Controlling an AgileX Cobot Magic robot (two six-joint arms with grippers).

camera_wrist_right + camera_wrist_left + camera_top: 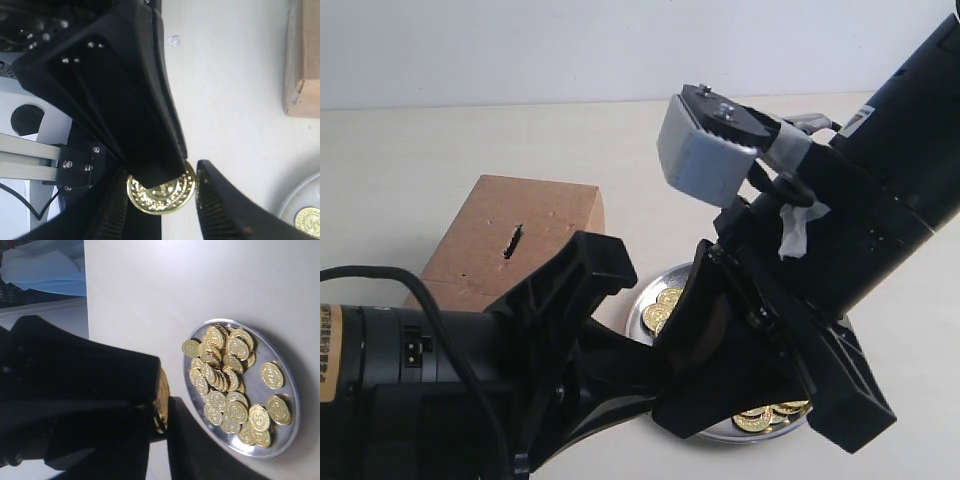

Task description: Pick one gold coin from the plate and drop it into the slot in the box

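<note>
A gold coin is pinched by its two faces in my left gripper, which is shut on it. In the right wrist view the same gold coin sits face-on in my right gripper, whose ribbed pads touch its opposite edges. A left finger covers the coin's top. Both grippers meet well above the table and the silver plate, and the coin is hidden in the exterior view. The brown box stands at the left, with its dark slot on top.
The plate holds a heap of several gold coins. A corner of the box shows in the right wrist view, with pale table between it and the grippers. The right arm's grey wrist block hangs above the plate.
</note>
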